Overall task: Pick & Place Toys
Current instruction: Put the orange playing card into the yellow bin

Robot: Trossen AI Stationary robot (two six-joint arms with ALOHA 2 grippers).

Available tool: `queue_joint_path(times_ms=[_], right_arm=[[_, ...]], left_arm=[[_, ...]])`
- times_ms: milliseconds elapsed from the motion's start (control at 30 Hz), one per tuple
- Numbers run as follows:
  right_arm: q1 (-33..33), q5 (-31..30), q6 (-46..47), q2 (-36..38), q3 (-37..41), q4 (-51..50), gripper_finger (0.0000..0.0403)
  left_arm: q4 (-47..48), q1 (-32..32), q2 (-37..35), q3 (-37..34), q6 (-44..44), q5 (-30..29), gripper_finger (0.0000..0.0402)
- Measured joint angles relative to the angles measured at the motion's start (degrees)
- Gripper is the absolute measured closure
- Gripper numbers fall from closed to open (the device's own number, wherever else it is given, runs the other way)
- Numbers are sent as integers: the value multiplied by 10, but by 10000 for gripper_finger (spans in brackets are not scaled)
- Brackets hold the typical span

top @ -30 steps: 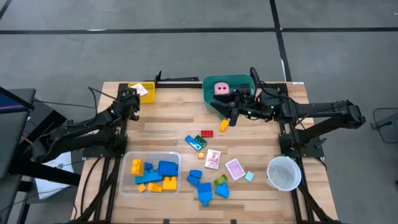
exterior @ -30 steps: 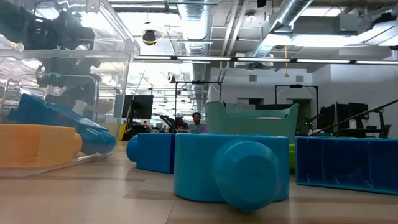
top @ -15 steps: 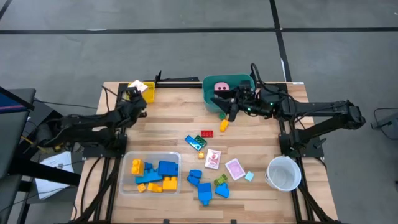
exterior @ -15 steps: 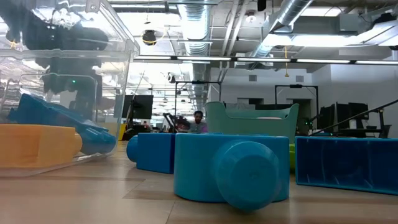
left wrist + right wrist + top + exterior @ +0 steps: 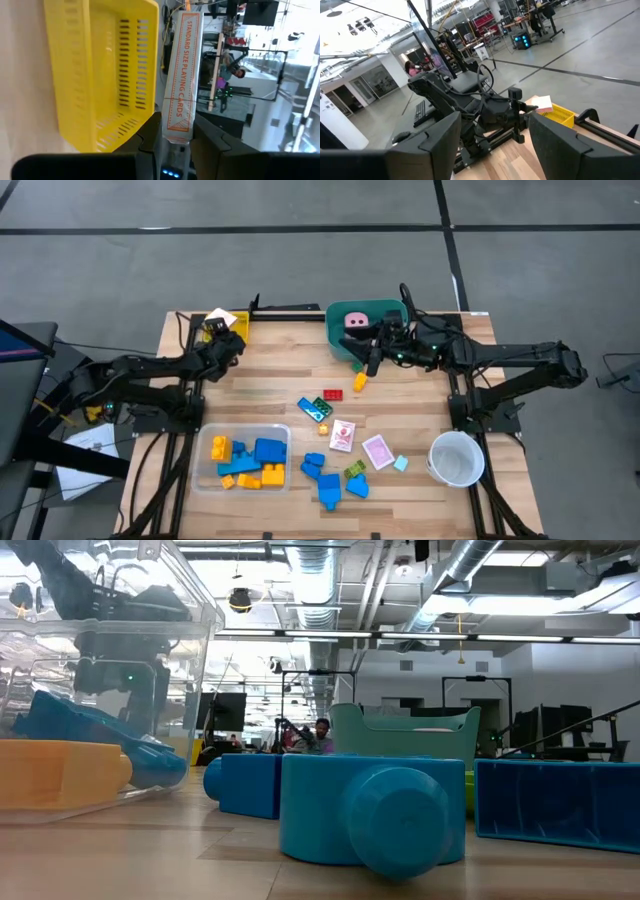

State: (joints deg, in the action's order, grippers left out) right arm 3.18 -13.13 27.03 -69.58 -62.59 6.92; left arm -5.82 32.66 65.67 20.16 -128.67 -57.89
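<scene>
Left gripper point(image 5: 174, 131) clamps a white card point(image 5: 181, 75) pack beside the yellow tray point(image 5: 100, 70) at the table's far-left corner. Right gripper point(image 5: 367, 358), fingers part open and empty, hangs at the teal tub point(image 5: 340, 340), just above a yellow-orange block point(image 5: 360, 381).

"STANDARD SIZE PLAYING CARDS" in orange, on card pack point(image 5: 181, 75), between fingers point(image 5: 150, 137)

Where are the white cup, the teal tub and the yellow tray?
white cup point(image 5: 456, 459): high view, on its rim, near side.
teal tub point(image 5: 333, 338): high view, on its left wall.
yellow tray point(image 5: 95, 70): left wrist view, on its slotted floor.
</scene>
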Motion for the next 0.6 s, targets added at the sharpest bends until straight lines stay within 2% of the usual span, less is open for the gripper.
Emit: queue_joint_path(times_ms=[233,600], right_arm=[[0,0,-1,0,0,-7,177],[4,5,-4,0,0,-7,177]], left_arm=[[21,5,1,0,4,2,337],[28,11,44,0,7,14,337]])
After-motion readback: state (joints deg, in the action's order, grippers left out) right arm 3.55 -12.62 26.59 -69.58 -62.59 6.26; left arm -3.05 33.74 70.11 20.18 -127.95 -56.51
